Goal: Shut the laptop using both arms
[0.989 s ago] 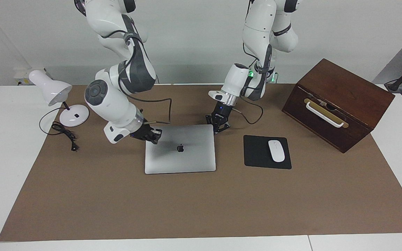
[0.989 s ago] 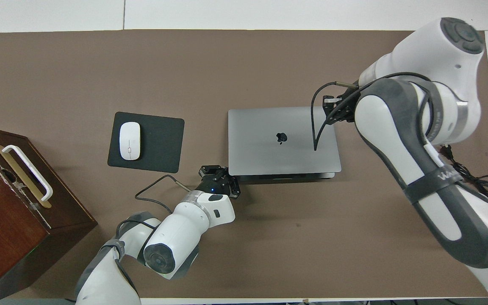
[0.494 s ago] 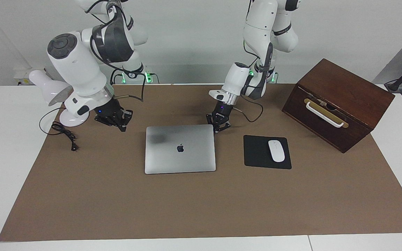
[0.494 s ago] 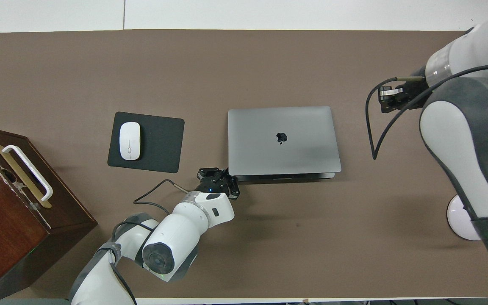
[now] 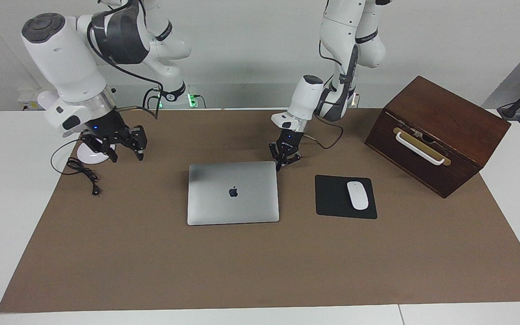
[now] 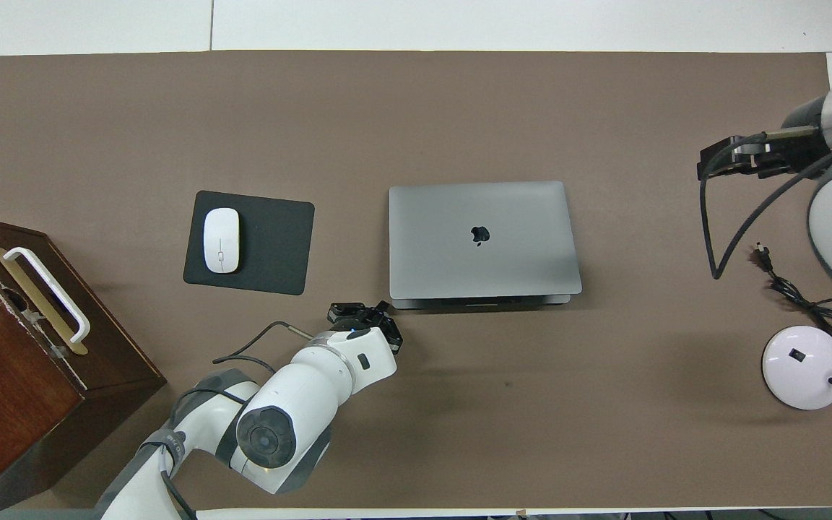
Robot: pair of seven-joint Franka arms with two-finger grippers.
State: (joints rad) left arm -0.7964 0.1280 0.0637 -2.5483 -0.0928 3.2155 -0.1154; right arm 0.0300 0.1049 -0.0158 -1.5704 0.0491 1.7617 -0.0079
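Note:
The silver-grey laptop (image 5: 233, 193) lies shut and flat on the brown mat, apple logo up; in the overhead view the laptop (image 6: 484, 238) has its lid down on the base. My left gripper (image 5: 282, 164) is shut and points down just beside the laptop's corner nearest the robots, toward the left arm's end. From overhead the left gripper's tip meets that corner. My right gripper (image 5: 124, 151) hangs open in the air over the mat's edge by the lamp base, holding nothing. Overhead, the right gripper (image 6: 708, 155) is well clear of the laptop.
A black mouse pad (image 5: 332, 198) with a white mouse (image 5: 357, 195) lies beside the laptop toward the left arm's end. A dark wooden box (image 5: 436, 135) with a white handle stands at that end. A white lamp base (image 6: 802, 357) and its black cable (image 5: 84, 174) sit at the right arm's end.
My right gripper left the laptop's lid, swung up and away toward the lamp, and opened. My left gripper drew back slightly from the laptop's corner. The laptop stayed put.

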